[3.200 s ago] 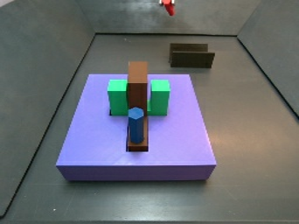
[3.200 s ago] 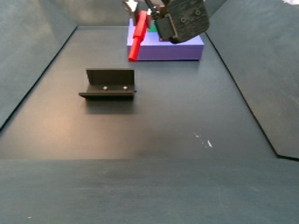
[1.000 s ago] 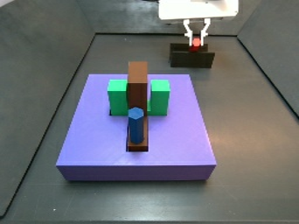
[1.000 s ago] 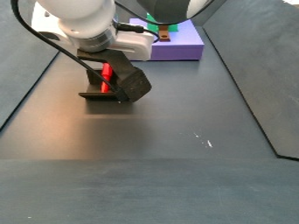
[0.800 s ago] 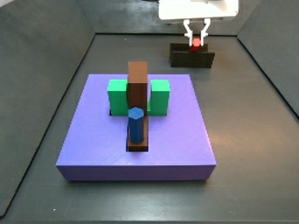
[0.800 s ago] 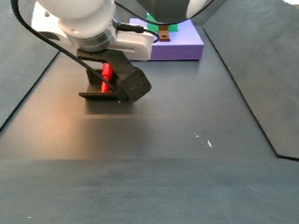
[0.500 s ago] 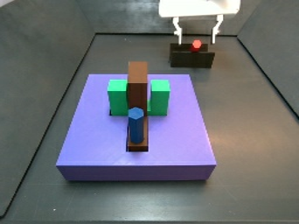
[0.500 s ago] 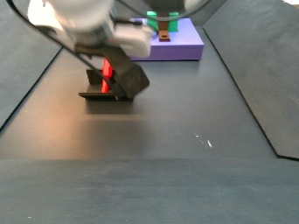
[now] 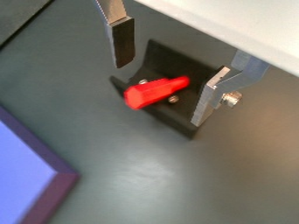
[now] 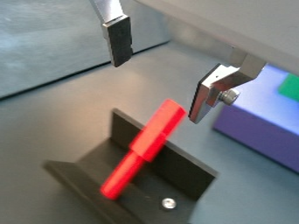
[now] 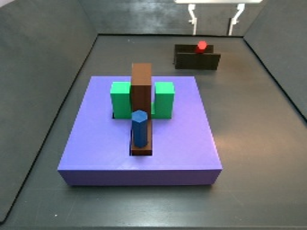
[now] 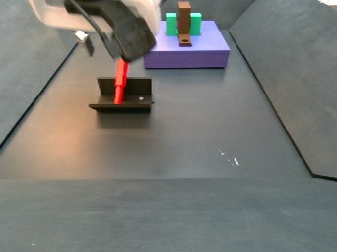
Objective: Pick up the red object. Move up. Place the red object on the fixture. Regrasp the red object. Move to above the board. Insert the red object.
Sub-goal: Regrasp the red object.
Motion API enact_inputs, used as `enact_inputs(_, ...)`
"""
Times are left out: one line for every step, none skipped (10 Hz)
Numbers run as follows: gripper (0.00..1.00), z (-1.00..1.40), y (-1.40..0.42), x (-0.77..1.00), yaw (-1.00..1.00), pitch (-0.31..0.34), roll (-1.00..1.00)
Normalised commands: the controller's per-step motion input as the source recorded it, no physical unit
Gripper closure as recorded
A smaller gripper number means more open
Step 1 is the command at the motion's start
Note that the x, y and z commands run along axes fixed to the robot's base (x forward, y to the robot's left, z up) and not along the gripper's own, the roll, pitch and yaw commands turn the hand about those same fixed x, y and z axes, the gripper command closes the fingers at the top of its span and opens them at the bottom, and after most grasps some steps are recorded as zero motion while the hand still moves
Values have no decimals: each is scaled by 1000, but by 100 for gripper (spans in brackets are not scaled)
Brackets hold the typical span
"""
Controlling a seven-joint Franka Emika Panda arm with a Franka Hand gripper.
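The red object (image 9: 156, 91) leans in the fixture (image 9: 187, 118), its lower end in the recess and its upper end over the back wall, as both side views show (image 11: 202, 45) (image 12: 118, 81). The gripper (image 9: 160, 92) is open and empty, raised above the peg, with one finger on each side and neither touching it. It also shows in the wrist view (image 10: 159, 90), above the peg (image 10: 142, 147) and fixture (image 10: 176, 179). In a side view the gripper (image 11: 214, 16) hangs high over the fixture (image 11: 197, 59). The board (image 11: 180, 135) lies nearer the front.
On the board stand a tall brown block (image 11: 142, 85), green blocks (image 11: 163, 99) beside it and a blue peg (image 11: 139, 128). Dark walls ring the floor. In a side view the board (image 12: 184, 54) lies beyond the fixture (image 12: 122, 98).
The gripper moved sideways and down, opened, let go of the red object in the fixture, and rose. The red object now leans in the fixture.
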Motion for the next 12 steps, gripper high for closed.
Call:
enact_inputs(0, 97, 0, 226, 237, -17, 1000)
enact_inputs(0, 37, 0, 94, 217, -69, 1000)
enact_inputs(0, 0, -14, 0, 197, -180, 1000)
enact_inputs(0, 43, -74, -71, 223, -486, 1000)
enact_inputs(0, 37, -197, -14, 180, -549, 1000)
enact_inputs(0, 74, -200, 0, 123, -540, 1000)
enact_inputs(0, 86, -206, -203, 0, -403, 1000)
enact_inputs(0, 91, -180, -320, -26, -291, 1000)
enact_inputs(0, 160, -123, -294, -74, -166, 1000)
enact_inputs(0, 11, -203, -109, -29, -134, 1000)
enact_inputs(0, -120, -26, 0, 0, -74, 900)
enact_inputs(0, -274, 0, 0, 57, -71, 491)
